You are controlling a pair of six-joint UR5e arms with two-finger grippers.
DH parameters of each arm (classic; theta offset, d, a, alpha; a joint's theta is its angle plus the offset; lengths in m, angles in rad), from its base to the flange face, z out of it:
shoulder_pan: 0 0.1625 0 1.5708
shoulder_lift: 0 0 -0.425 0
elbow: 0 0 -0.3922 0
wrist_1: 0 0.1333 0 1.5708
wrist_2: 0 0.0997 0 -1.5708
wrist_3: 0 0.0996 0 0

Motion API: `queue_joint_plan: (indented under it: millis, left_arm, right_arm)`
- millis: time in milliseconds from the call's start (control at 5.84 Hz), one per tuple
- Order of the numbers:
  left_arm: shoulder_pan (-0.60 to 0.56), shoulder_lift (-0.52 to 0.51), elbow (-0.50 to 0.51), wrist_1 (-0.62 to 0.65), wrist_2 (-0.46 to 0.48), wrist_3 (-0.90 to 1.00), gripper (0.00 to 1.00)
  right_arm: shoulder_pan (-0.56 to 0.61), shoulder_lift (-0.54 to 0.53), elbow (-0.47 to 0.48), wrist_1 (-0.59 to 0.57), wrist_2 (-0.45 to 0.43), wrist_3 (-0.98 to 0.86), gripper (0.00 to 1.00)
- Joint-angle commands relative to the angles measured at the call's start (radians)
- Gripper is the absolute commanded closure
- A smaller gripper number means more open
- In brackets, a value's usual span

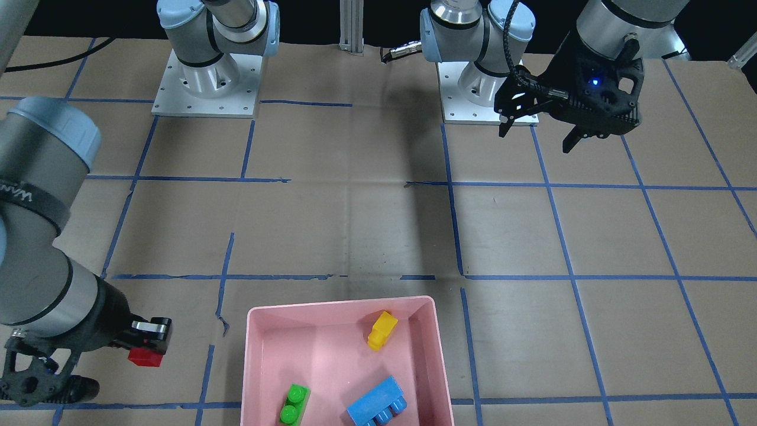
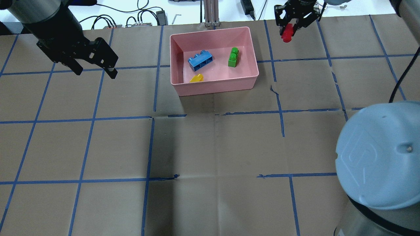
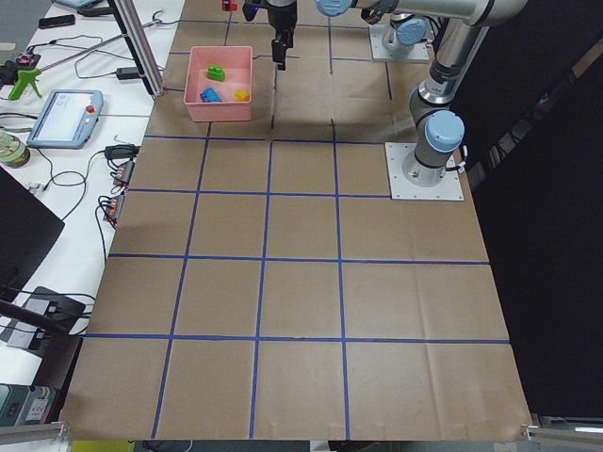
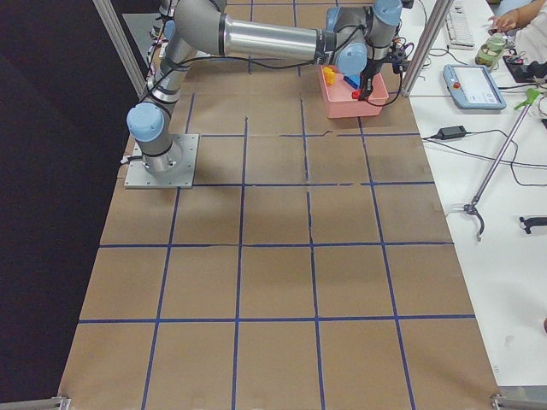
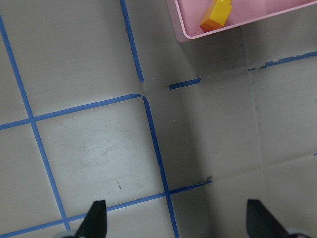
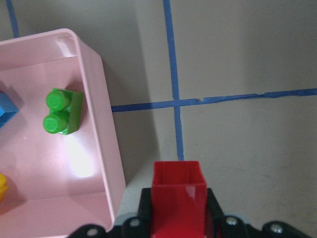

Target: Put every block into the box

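**Right gripper** (image 2: 290, 28): jaws clenched on the red one-stud block (image 2: 287, 34), one finger on each side face. The block is held over the brown paper-covered table (image 2: 213, 147). It is outside the pink box (image 2: 215, 88), beside the box wall on the robot's right and apart from it.

**Left gripper** (image 2: 96, 72): jaws spread wide and released, gripping nothing. It hangs over the table, well apart from the box on the robot's left.

**Box contents:**
- The green two-stud block (image 2: 233, 57) sits toward the robot's right wall.
- The light-blue three-stud block (image 2: 200, 61) sits left of the green one.
- The yellow block (image 2: 197, 78) lies close to the wall nearest the robot.
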Motion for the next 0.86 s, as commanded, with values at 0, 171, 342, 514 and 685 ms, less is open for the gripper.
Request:
queue_joint_plan:
  millis: [0, 171, 342, 514, 685]
  left_arm:
    - [0.0, 0.0, 0.0, -0.001, 0.003, 0.0, 0.0]
    - [0.0, 0.0, 0.0, -0.001, 0.003, 0.0, 0.0]
    - [-0.002, 0.001, 0.0, -0.003, 0.003, 0.0, 0.0]
    - [-0.002, 0.001, 0.0, -0.001, 0.003, 0.0, 0.0]
    - [-0.002, 0.001, 0.002, -0.003, 0.004, 0.0, 0.0]
  right_arm:
    - [0.142, 0.06, -0.029, -0.071, 0.004, 0.152, 0.78]
    - [0.191, 0.118, -0.027, -0.121, 0.005, 0.192, 0.78]
    - [0.217, 0.156, -0.023, -0.155, 0.003, 0.202, 0.63]
    - [0.218, 0.173, -0.015, -0.159, 0.001, 0.19, 0.02]
    - [0.216, 0.163, -0.02, -0.164, 0.001, 0.2, 0.0]
